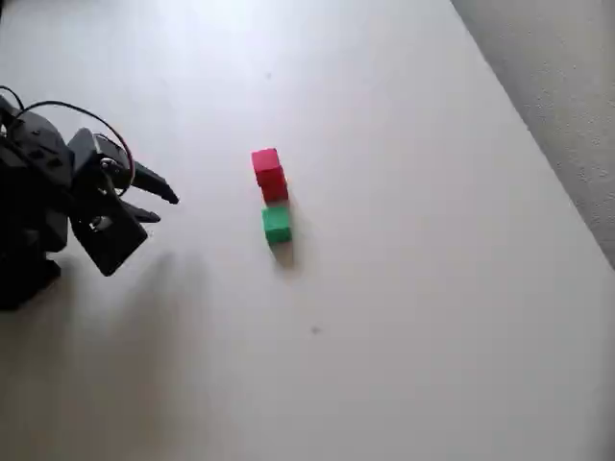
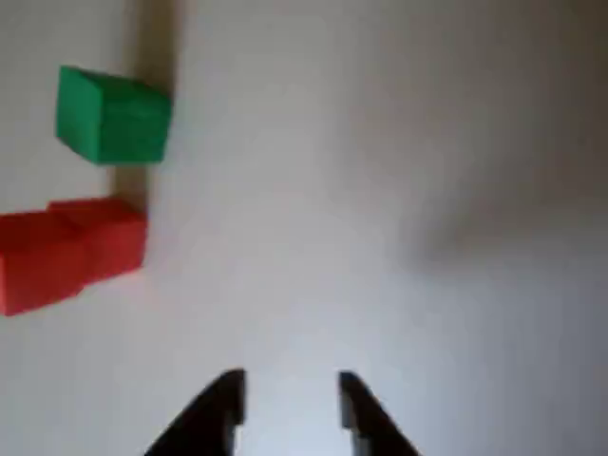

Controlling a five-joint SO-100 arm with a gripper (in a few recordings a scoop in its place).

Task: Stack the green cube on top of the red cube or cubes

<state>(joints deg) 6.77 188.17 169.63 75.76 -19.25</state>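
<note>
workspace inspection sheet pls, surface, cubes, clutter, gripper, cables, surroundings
surface: white table, a few tiny dark specks
job's things: green cube on the table, just apart from the red cubes, not stacked; the red ones sit one on top of the other
clutter: nothing seen
grippers: gripper open, holding nothing, left of the cubes in the overhead view
cables: black cable looping over the arm
surroundings: grey floor past the table's right edge

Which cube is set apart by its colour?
The green cube: it sits just below the red cubes in the overhead view.
</note>
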